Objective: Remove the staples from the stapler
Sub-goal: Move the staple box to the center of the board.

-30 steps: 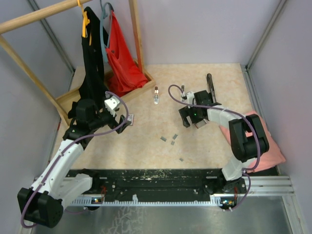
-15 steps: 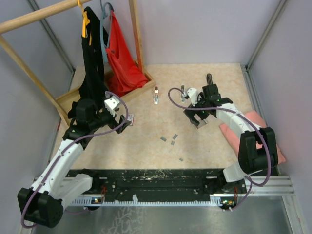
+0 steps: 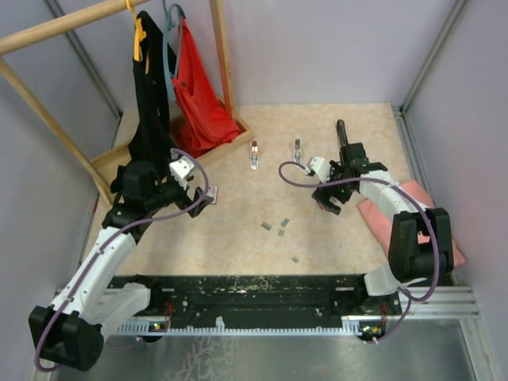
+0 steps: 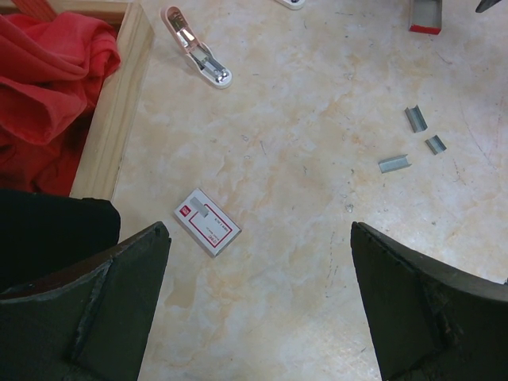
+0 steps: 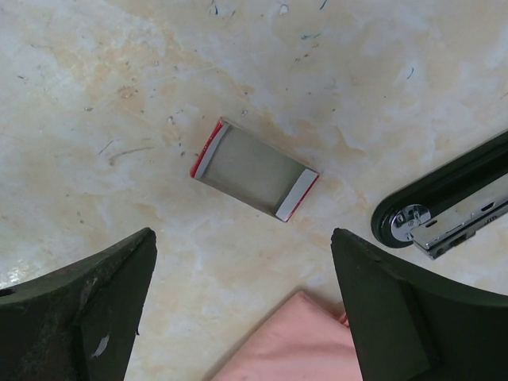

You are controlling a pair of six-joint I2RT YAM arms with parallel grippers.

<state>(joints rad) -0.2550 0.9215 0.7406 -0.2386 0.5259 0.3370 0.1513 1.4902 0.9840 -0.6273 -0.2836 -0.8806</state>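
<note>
Staples (image 4: pixel 394 163) lie as short grey folded strips, loose on the tabletop near its middle, a little toward 6 o'clock. The left wrist view shows three of them at its 2 o'clock, apart from one another. The stapler (image 3: pixel 342 133) is slim and black and lies lengthwise at about 1 o'clock on the table, its near end just beyond the right gripper (image 3: pixel 332 196). In the right wrist view its rounded black end shows at 3 o'clock, with a bright chrome channel inside.

That gripper's fingers (image 5: pixel 79 317) stand wide apart over a small red-edged tray (image 5: pixel 254 171) and hold nothing. The left gripper (image 3: pixel 201 196), at 9 o'clock, is likewise spread wide and empty, above a small red-and-white box (image 4: pixel 206 221).

The table (image 3: pixel 238 238) is pale beige with a marbled pattern and fine scuff marks. A pink cloth (image 3: pixel 373 214) lies at 3 o'clock. At 11 o'clock a wooden rack (image 3: pixel 225 71) carries a red garment (image 3: pixel 198 99) and a black garment (image 3: pixel 151 87). Plain lilac-grey walls (image 3: pixel 317 48) close in the space.
</note>
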